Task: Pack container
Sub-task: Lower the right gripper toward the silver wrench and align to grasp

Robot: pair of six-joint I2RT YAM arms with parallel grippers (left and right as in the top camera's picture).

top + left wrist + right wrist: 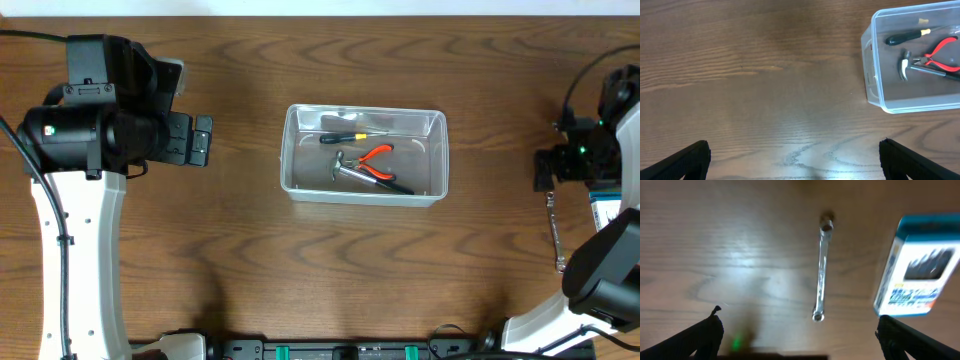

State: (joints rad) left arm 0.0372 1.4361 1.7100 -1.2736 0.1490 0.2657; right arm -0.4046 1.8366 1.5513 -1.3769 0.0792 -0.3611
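The clear plastic container (290,150) stands mid-table. Inside it lie a black-handled screwdriver (340,138), red-handled pliers (377,160) and a small hammer (350,170). My left gripper (203,140) hovers to the container's left, open and empty. In the left wrist view its black fingers (690,160) spread wide over bare wood, with the container (875,75) at upper right. Far right, my right gripper (545,168) is open (797,340) above the table. A silver wrench (822,267) lies just ahead of its fingers, untouched.
A small blue-and-white box (917,265) lies to the right of the wrench (555,230), near the table's right edge and partly under the right arm. Cables run along the far left and far right. Bare wood surrounds the container.
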